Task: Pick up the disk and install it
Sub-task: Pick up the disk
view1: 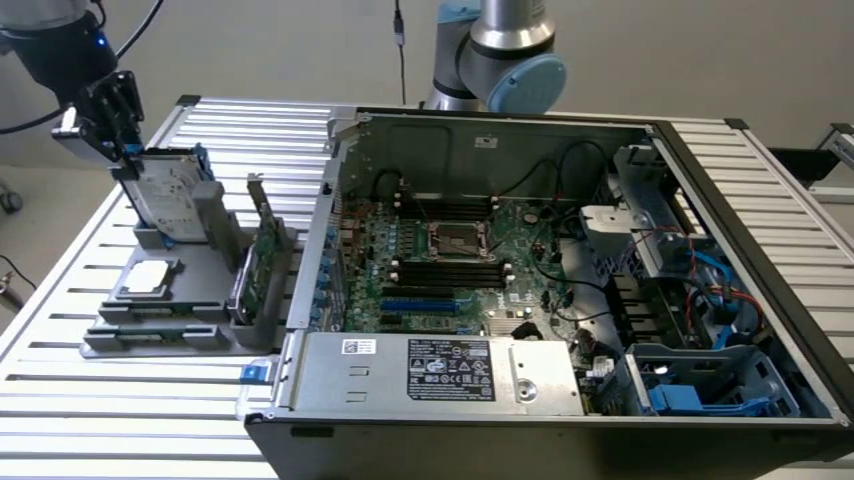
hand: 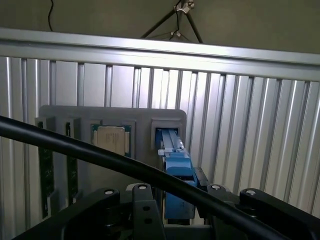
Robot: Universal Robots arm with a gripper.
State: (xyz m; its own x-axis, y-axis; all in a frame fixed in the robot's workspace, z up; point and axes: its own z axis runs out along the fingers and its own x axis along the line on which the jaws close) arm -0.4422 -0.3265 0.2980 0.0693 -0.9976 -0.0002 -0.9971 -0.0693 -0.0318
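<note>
At the far left of the slatted table [view1: 80, 400], the tool [view1: 128, 158] sits over the top edge of the disk [view1: 171, 195], which stands upright in a slot of a grey holder [view1: 187, 335]. Whether the tool has closed on it cannot be told. The disk looks rigid, fairly heavy and shock-sensitive. It is probably best taken by its blue carrier edges. To the right stands an open computer case [view1: 667, 135].

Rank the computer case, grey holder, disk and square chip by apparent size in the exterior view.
Largest to smallest:
1. computer case
2. grey holder
3. disk
4. square chip
The disk stands angled to the camera, yet clearly outsizes the chip.
</note>
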